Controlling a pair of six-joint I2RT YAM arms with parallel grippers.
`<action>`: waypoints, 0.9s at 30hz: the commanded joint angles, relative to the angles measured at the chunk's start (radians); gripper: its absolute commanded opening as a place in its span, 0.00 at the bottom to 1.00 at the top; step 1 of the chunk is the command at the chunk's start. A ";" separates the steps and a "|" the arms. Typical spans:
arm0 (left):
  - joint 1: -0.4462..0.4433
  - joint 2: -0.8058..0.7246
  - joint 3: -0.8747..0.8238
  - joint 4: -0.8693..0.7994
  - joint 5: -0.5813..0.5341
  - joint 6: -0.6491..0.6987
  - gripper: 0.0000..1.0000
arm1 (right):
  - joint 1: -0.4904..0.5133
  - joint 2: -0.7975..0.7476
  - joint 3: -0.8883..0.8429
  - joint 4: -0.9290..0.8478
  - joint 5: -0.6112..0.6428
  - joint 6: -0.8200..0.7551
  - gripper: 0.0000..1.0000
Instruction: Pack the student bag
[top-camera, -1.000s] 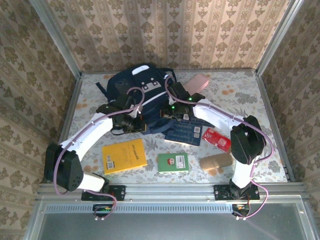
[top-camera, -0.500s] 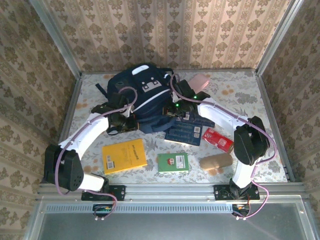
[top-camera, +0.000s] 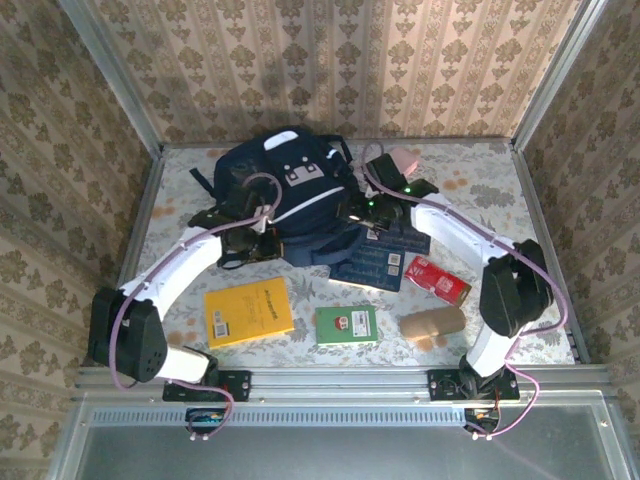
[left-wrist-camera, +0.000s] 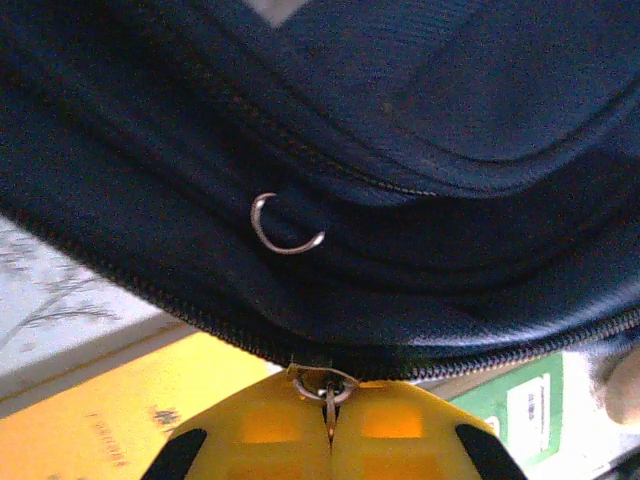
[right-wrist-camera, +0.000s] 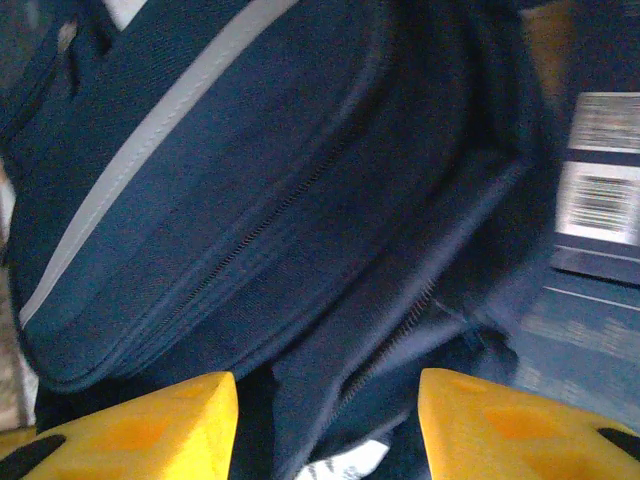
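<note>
Navy student bag (top-camera: 285, 195): left hand (left-wrist-camera: 328, 425) pinched its zipper pull (left-wrist-camera: 325, 383), likely to unzip it; right hand (right-wrist-camera: 325, 400) stood spread.

No word, brand or number can be read anywhere. Print noted, by carrier:

- Yellow book (top-camera: 248, 310), near the front edge of the tabletop (top-camera: 500, 170), left of centre: dark title line across the cover, too small to read. The left wrist view shows tiny dark print, blurred.
- Green book (top-camera: 346, 324), front edge, centre: small white-and-red emblem mid-cover. White sticker (left-wrist-camera: 527, 410) with dark bars, illegible.
- Navy book (top-camera: 378, 262), mid-tabletop against the student bag (top-camera: 280, 195): rows of pale print and a white barcode label (right-wrist-camera: 604, 185) (bars plain, any digits smeared).
- Red packet (top-camera: 436, 279), toward the right edge: white marks, unreadable.
- Grey patch (top-camera: 298, 174) on the student bag: dark marks, no letters made out.
</note>
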 joint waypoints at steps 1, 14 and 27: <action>-0.093 -0.018 0.026 0.056 -0.001 -0.028 0.00 | -0.002 -0.116 -0.032 -0.099 0.099 0.109 0.53; -0.201 0.037 0.086 0.080 -0.038 -0.051 0.00 | 0.069 -0.198 -0.250 0.195 -0.176 0.573 0.62; -0.231 0.027 0.077 0.090 -0.053 -0.057 0.00 | 0.100 -0.011 -0.185 0.269 -0.150 0.635 0.52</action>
